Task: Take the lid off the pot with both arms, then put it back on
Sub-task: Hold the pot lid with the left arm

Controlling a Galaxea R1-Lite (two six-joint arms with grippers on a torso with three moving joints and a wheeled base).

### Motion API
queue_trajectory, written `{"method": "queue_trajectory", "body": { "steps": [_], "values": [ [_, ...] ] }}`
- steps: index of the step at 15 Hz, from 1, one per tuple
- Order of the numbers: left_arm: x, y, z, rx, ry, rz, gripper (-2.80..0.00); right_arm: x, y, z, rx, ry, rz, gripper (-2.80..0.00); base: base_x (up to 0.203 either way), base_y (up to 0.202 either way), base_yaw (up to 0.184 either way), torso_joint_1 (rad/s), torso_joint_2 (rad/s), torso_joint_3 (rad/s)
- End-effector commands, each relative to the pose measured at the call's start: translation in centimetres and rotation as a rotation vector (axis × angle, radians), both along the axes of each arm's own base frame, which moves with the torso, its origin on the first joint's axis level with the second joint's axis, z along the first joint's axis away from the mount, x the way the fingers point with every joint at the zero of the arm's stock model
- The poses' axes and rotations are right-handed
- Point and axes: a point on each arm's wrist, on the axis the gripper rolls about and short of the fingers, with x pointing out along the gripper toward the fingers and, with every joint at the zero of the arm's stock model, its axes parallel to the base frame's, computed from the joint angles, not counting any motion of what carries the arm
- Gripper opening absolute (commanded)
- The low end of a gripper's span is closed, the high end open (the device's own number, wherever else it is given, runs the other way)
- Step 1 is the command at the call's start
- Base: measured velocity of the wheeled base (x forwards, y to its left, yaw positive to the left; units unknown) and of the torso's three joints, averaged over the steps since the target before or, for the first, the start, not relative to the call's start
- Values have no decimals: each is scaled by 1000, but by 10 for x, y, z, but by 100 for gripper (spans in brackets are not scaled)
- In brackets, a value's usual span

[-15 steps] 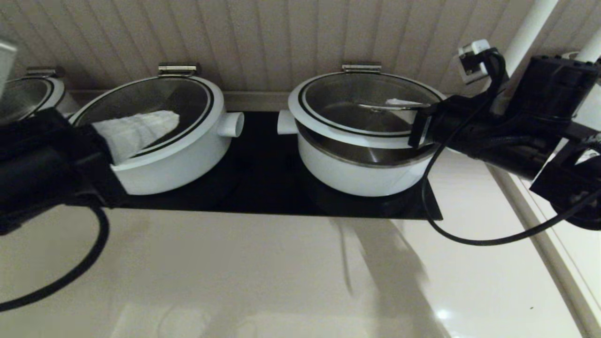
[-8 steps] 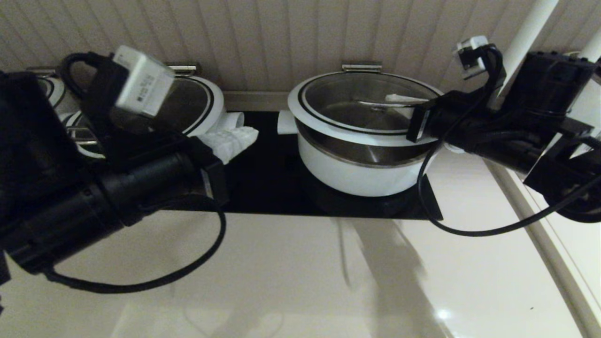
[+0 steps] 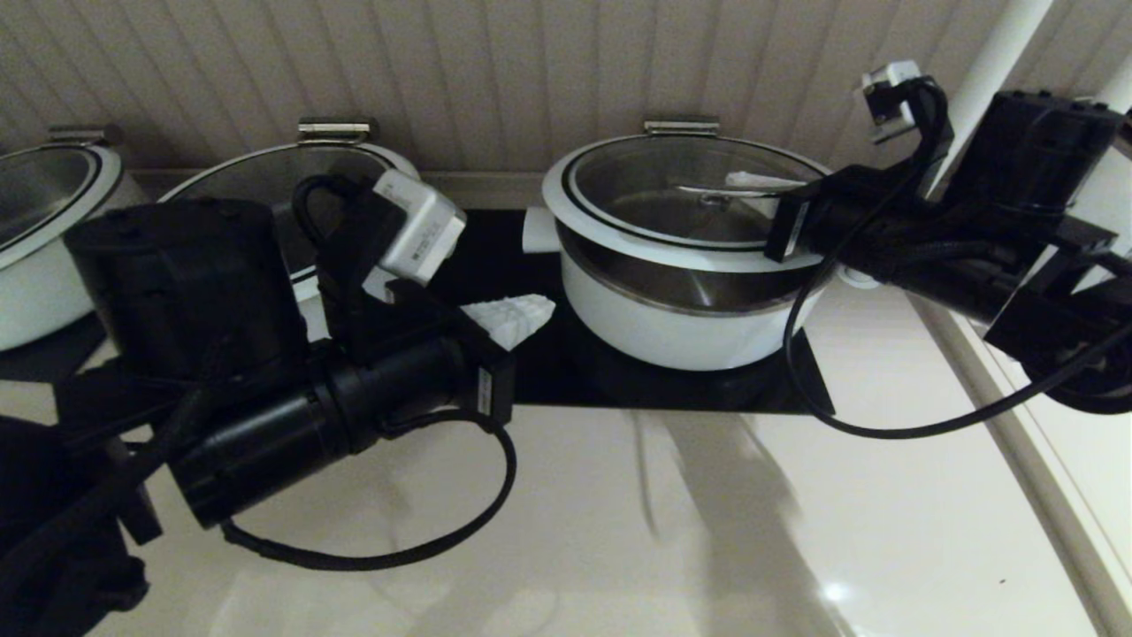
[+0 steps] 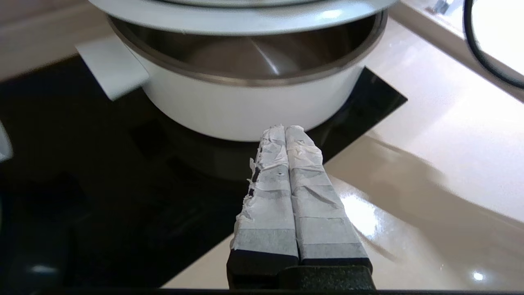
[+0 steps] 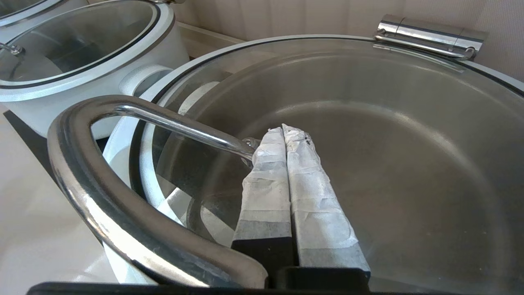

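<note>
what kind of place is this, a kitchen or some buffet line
Probably a buffet serving counter. Three matching round white pots with hinged glass lids stand in a row on a flat black glass warming panel set into a glossy cream counter, against a ribbed beige wall.

Glossy beige counter carries a black glass panel; the pot and a second white pot sit on black.

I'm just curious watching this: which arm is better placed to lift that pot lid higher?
Right. The right gripper, shut, sits at the steel handle of the lid, whose front edge is off the pot. The left gripper, also shut, hangs over the black cooktop, short of the pot.
</note>
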Motion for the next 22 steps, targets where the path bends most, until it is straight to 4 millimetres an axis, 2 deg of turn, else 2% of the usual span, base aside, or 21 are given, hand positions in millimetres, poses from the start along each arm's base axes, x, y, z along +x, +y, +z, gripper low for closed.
{"method": "queue_trajectory", "body": {
  "steps": [1,8,12,22],
  "values": [
    [7,-8,-8,7,7,-4,-280,-1,0,2,4,-8,3,-280,0,0,0,0,0,0],
    [34,-41,-17,-35,-42,38,-280,-1,0,2,5,-7,3,-280,0,0,0,0,0,0],
    [35,-52,-21,-28,-34,18,-280,-1,0,2,5,-7,3,-280,0,0,0,0,0,0],
    [63,-73,-16,-58,-70,75,-280,-8,-3,8,12,-25,3,-280,0,0,0,0,0,0]
  ]
}}
